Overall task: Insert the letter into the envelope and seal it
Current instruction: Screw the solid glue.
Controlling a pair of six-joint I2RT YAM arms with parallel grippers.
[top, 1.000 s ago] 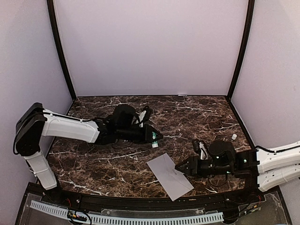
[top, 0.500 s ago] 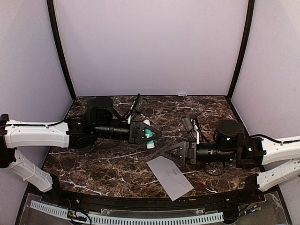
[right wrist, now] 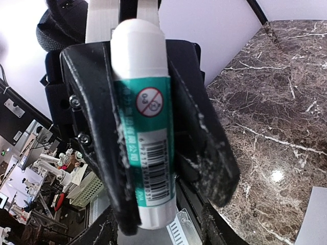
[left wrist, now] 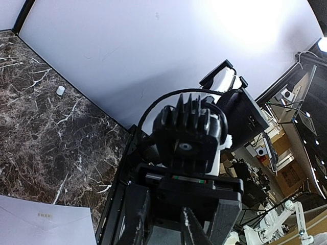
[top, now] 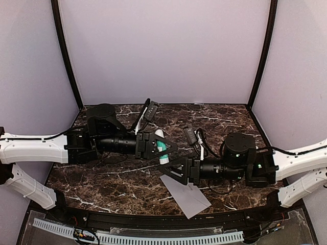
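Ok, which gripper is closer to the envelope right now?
Right. The right gripper hangs open over the envelope's far left corner. The left gripper sits farther back toward the wall, shut on the glue stick.

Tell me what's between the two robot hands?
A green-and-white glue stick, clamped in the left gripper, facing the right gripper; the right wrist view shows it.

top: overhead | left wrist: faces right arm [left wrist: 189, 132], shares envelope [left wrist: 41, 224] | right wrist: close on glue stick [right wrist: 145, 112]

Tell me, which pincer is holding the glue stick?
The left pincer: it is clamped on the white-and-teal glue stick. The right pincer faces it, open and empty.
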